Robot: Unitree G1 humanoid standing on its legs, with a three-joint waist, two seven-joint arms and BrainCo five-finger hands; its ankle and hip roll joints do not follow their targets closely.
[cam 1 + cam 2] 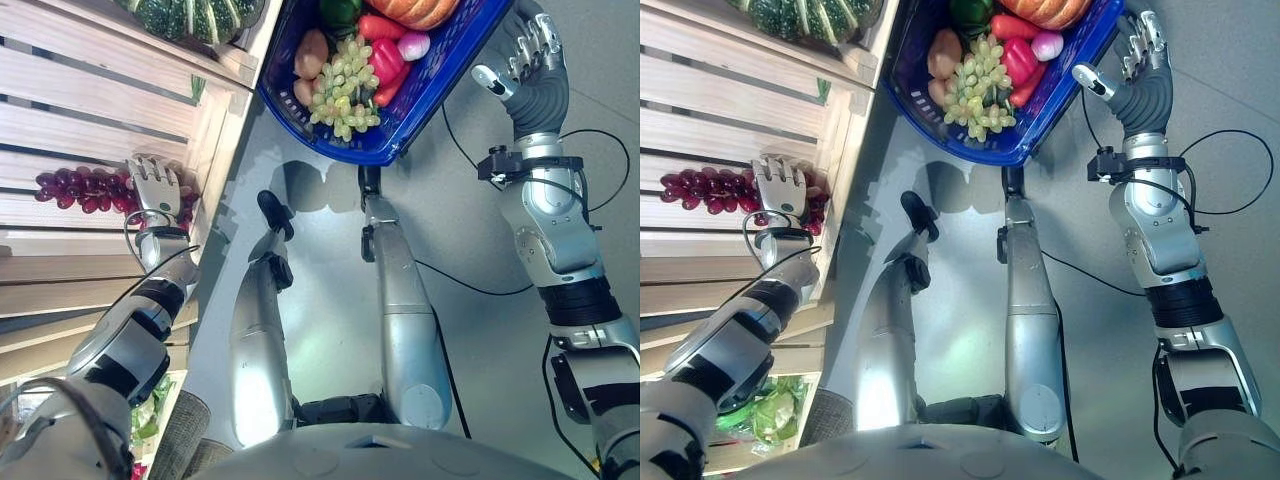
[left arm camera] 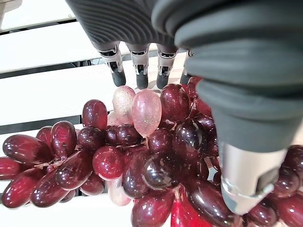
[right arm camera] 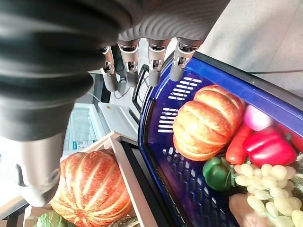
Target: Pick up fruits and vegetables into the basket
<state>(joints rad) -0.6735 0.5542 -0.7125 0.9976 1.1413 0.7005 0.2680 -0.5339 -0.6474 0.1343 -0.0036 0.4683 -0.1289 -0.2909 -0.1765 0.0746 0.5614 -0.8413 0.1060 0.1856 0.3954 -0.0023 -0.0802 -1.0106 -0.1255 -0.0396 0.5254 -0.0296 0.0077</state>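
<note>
One bunch of red grapes (image 2: pixel 142 165) right beneath left hand (image 1: pixel 155 185), fingers straight, stretching crosswise; basket (image 1: pixel 400 135) off rightward.

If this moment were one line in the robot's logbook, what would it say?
left hand: open over red grapes on wooden shelf | right hand: beside blue basket | basket: pumpkin, peppers, green grapes

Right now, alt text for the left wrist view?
The left hand hovers over a bunch of red grapes lying on pale wooden slats, its fingers straight and its thumb in front of the grapes, not closed on them.
</note>
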